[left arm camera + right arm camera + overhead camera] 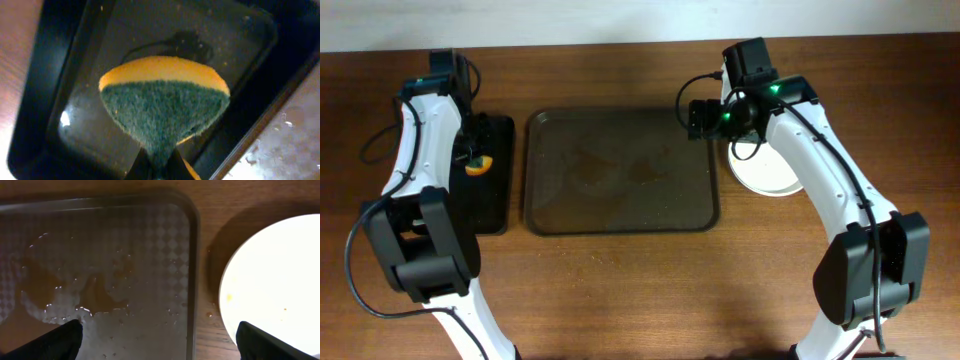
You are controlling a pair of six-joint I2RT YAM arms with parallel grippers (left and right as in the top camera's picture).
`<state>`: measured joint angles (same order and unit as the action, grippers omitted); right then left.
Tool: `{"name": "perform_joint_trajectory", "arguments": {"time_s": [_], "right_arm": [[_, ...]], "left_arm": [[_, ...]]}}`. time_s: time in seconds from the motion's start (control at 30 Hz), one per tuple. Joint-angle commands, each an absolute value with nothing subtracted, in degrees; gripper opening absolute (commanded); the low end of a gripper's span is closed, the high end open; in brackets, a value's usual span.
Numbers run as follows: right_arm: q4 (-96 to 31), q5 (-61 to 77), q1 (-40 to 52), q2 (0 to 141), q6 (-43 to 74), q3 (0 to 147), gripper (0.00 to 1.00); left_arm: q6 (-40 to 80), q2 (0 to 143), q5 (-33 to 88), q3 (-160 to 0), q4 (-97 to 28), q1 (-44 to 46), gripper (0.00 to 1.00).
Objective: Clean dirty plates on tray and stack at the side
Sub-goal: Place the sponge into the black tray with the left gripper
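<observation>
The dark brown tray lies at the table's middle with no plates on it, only wet brownish smears; the right wrist view shows them too. A white plate sits on the table just right of the tray. I cannot tell how many plates lie under it. In the right wrist view it shows a few tiny yellowish specks. My right gripper is open and empty above the tray's right rim. My left gripper is shut on a yellow and green sponge over the black tray.
The narrow black tray stands left of the brown tray, and its wet bottom shows in the left wrist view. Bare wooden table lies in front of both trays. Arm cables hang at the far left and right.
</observation>
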<state>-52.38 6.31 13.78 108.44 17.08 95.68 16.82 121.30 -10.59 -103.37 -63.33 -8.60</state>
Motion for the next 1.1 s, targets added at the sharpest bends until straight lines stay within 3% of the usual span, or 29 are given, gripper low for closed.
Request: {"name": "perform_joint_trajectory", "arguments": {"time_s": [0.0, 0.1, 0.13, 0.17, 0.23, 0.27, 0.6, 1.07], "right_arm": [[-52.93, 5.41, 13.54, 109.14, 16.73, 95.9, 0.98], [-53.15, 5.41, 13.54, 109.14, 16.73, 95.9, 0.98], [-53.15, 5.41, 13.54, 109.14, 16.73, 95.9, 0.98], [-53.15, 5.41, 13.54, 109.14, 16.73, 95.9, 0.99], [-53.17, 5.41, 13.54, 109.14, 16.73, 95.88, 0.98], [-53.17, 5.41, 13.54, 109.14, 16.73, 95.9, 0.98], [-54.81, 5.37, 13.47, 106.67, 16.23, 98.24, 0.99], [-72.51, -4.12, 13.39, 91.18, 12.43, 122.87, 0.98]], "left_arm": [[18.65, 120.57, -11.46, -97.25, -57.3, -10.02, 0.0], [18.65, 120.97, -11.51, -93.71, -53.04, -10.72, 0.0], [18.65, 120.97, -11.51, -93.21, -52.31, -10.9, 0.05], [18.65, 120.97, -11.51, -93.1, -51.99, -10.98, 0.24], [18.63, 120.95, -11.49, -93.17, -51.66, -11.05, 0.95], [18.63, 120.95, -11.4, -93.36, -51.72, -11.05, 0.99], [18.57, 114.06, -11.4, -109.06, -66.28, -10.57, 0.99], [18.61, 106.89, -11.42, -110.19, -71.68, -9.54, 0.99]]}}
